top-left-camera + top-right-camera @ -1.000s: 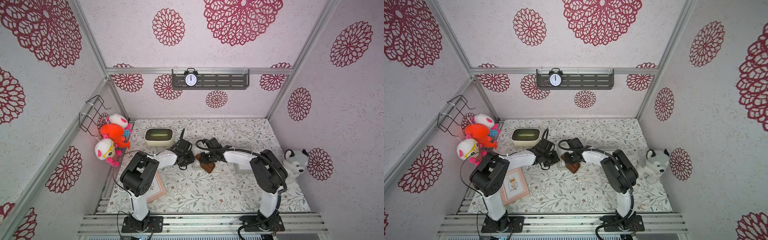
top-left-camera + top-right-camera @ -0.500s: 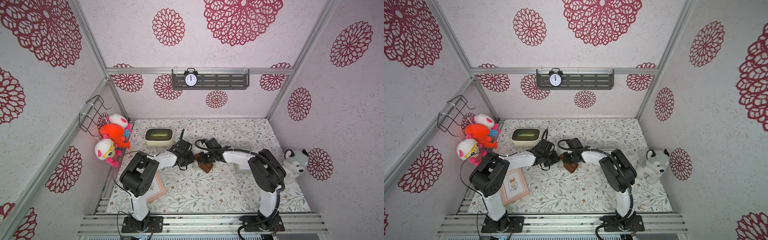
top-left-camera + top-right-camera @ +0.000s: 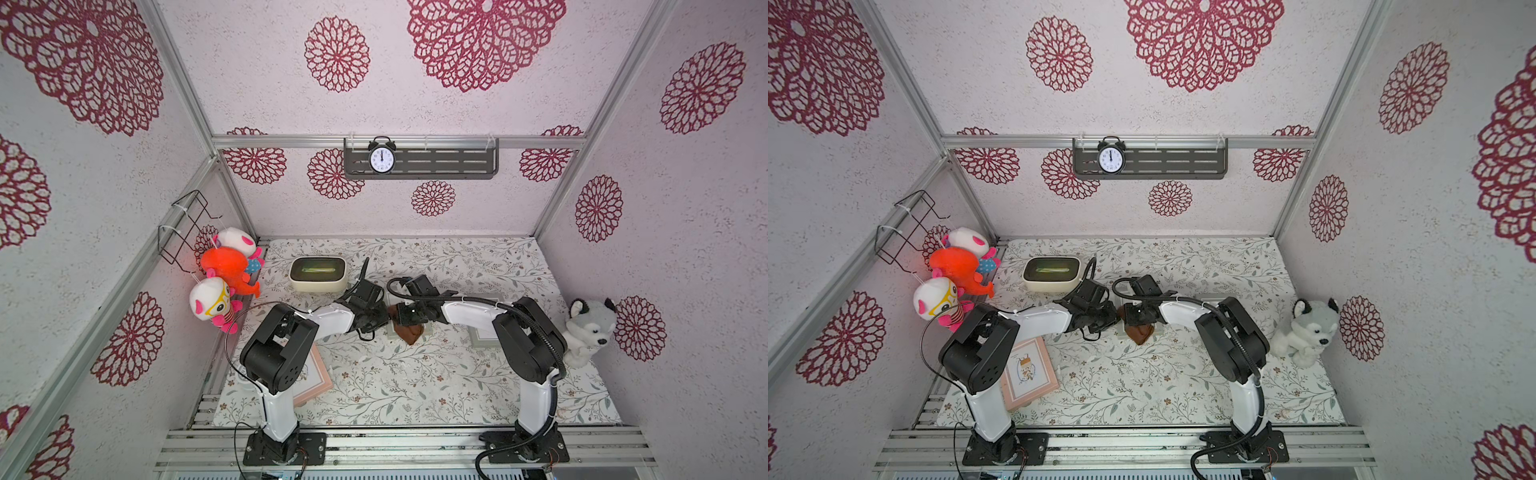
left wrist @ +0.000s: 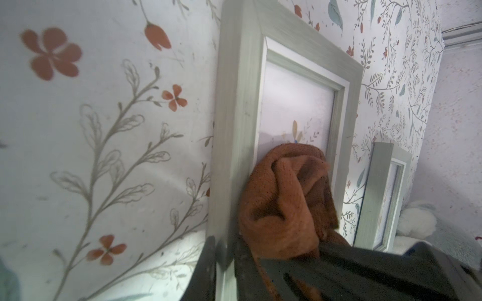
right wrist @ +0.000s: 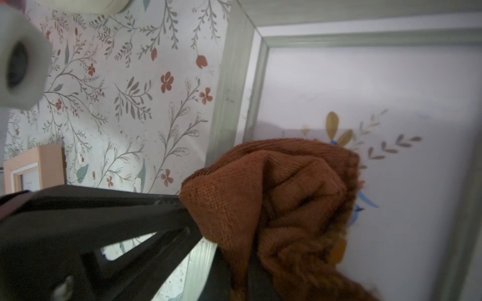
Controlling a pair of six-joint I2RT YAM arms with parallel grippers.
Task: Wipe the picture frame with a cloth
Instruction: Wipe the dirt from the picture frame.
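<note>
Looking from above: in both top views we find the two arms meeting low over the middle of the flower-printed table cover [image 3: 415,374]. Their wrists hide the work, and only a brown corner of the small rust-brown fabric cloth [image 3: 409,332] shows.
Pink frame: the pink-rimmed rectangular picture frame [image 3: 1030,372] lies flat by the left arm's base, well apart from the work. A top view shows us its little print.
Left arm: the white-and-black left arm [image 3: 332,322] stretches forward and inward, its forearm close to the cover.
Left gripper: the left wrist view shows us the left gripper [image 4: 221,250]. Its dark fingers [image 4: 206,260] are closed on either side of one rail of the grey frame, pinching it.
Grey frame: the grey rectangular picture frame [image 4: 240,104] lies on the cover. It has brushed, streaky rails, a white inner lip and a pale leaf print under a smooth pane.
Cloth: it has a soft, ribbed weave and is bunched into thick folds. It rests on the pane and against the inner side of the rail that the left gripper pinches.
Right gripper: in the right wrist view we see the black fingers of the right gripper [image 5: 200,224] clamped on the cloth's gathered end.
Right arm: the right arm [image 3: 469,311] reaches in low, with its elbow raised and a black cable looping over the wrist.
Second frame: a second grey rectangular picture frame [image 3: 482,338] lies partly under the right forearm. The left wrist view shows it near the first frame, with a strip of cover between them.
</note>
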